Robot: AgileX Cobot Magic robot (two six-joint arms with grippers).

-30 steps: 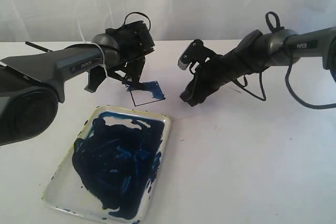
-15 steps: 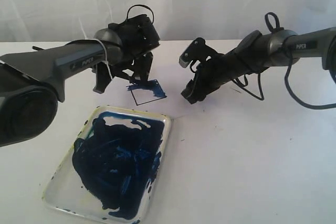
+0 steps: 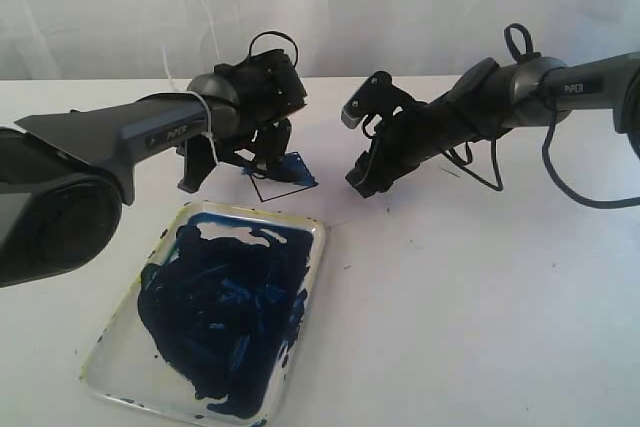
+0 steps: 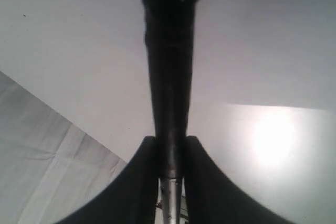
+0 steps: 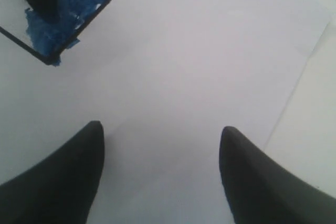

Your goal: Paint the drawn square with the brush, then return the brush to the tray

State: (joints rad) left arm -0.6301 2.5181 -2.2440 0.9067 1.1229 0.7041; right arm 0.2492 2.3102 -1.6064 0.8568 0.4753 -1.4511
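Observation:
The drawn square [image 3: 288, 181] lies on white paper just beyond the tray [image 3: 316, 239]; its far part is smeared blue. My left gripper [image 3: 268, 150] hangs over the square's left side, shut on the brush [image 4: 169, 82]. The black handle runs out between the fingers in the left wrist view, and the brush tip is hidden in the exterior view. My right gripper [image 3: 366, 175] hangs a little above the paper to the right of the square, open and empty. In the right wrist view [image 5: 161, 142] a blue-painted corner of the square [image 5: 50, 38] shows, with a dark shape on it.
The tray is a shallow white tray smeared with dark blue paint, at the front left. The paper sheet [image 5: 210, 51] ends in an edge close to the right gripper. A white curtain backs the table. Black cables loop off the right arm [image 3: 520, 77].
My left gripper has shifted a little to the right and nearer the square with the brush, now covering more of the blue patch. The right arm has stayed still.

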